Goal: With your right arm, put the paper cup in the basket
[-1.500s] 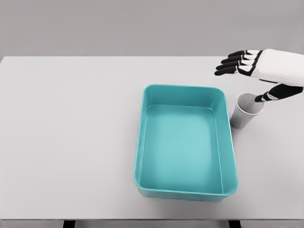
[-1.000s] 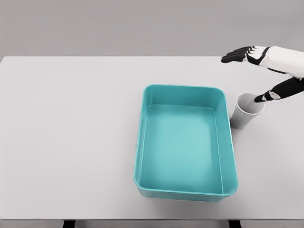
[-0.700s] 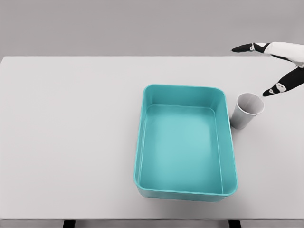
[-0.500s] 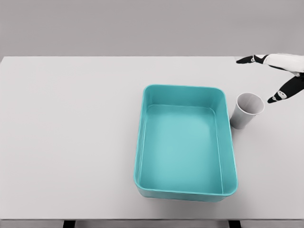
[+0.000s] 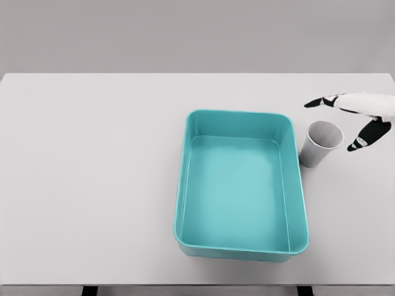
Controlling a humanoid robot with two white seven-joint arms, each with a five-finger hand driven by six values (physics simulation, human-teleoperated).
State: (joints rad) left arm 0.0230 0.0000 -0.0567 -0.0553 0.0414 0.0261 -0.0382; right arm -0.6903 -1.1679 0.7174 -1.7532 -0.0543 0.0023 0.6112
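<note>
Nearest the camera, the teal basket [image 5: 241,185] sits on the white table [image 5: 92,172], a rectangular tub with rounded corners and a raised rim, its long axis running away from the viewer. Nothing lies inside it.

Just beyond its far right corner stands the paper cup [image 5: 320,143], on the table and outside the basket. It is a plain white tapered cup, mouth up and leaning slightly right, with a grey shaded interior. Its lower left side is just beside the basket's right wall; whether the two touch cannot be told.

Compared with the earlier frames, the cup and basket have not shifted. The thumb, previously dipped over the cup's mouth, has since lifted clear and moved out to the right.

The right hand [image 5: 361,112] enters from the right edge, beside and slightly beyond the cup. Its fingers [image 5: 321,102] are spread and extended leftward past the cup's far side, the dark thumb angled down to the cup's right. It holds nothing and is not touching the cup.
</note>
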